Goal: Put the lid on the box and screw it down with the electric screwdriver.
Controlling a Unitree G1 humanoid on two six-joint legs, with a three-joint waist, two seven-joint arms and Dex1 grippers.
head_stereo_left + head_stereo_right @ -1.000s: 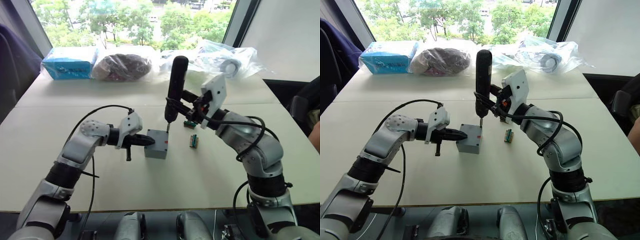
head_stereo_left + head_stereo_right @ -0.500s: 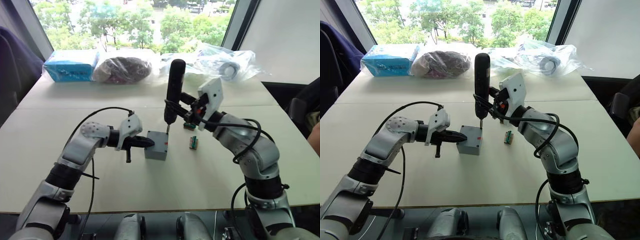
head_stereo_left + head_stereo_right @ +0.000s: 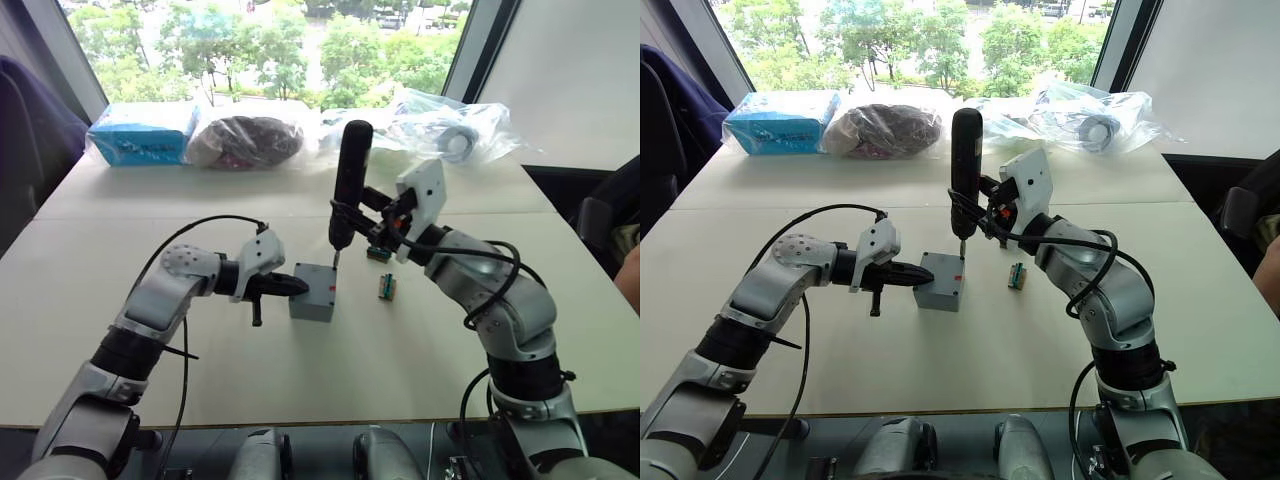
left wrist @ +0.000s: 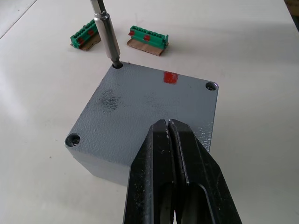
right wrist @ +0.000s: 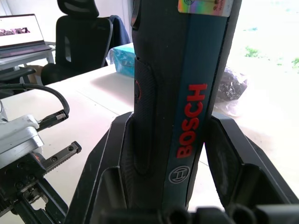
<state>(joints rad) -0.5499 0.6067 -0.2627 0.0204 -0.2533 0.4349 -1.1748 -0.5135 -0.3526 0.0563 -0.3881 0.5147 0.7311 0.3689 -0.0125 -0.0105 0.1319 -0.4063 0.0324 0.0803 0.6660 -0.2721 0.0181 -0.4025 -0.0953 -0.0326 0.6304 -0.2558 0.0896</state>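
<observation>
The box is placed near the middle of the surface, and the lid is set on top of it. The electric screwdriver is held upright above the box's far corner, its bit set in that corner's screw hole. The left gripper is placed on top of the lid, near its left edge. Two connector blocks lie to the right of the box. Behind, along the far edge, a carton is found at the left and plastic bags to its right.
</observation>
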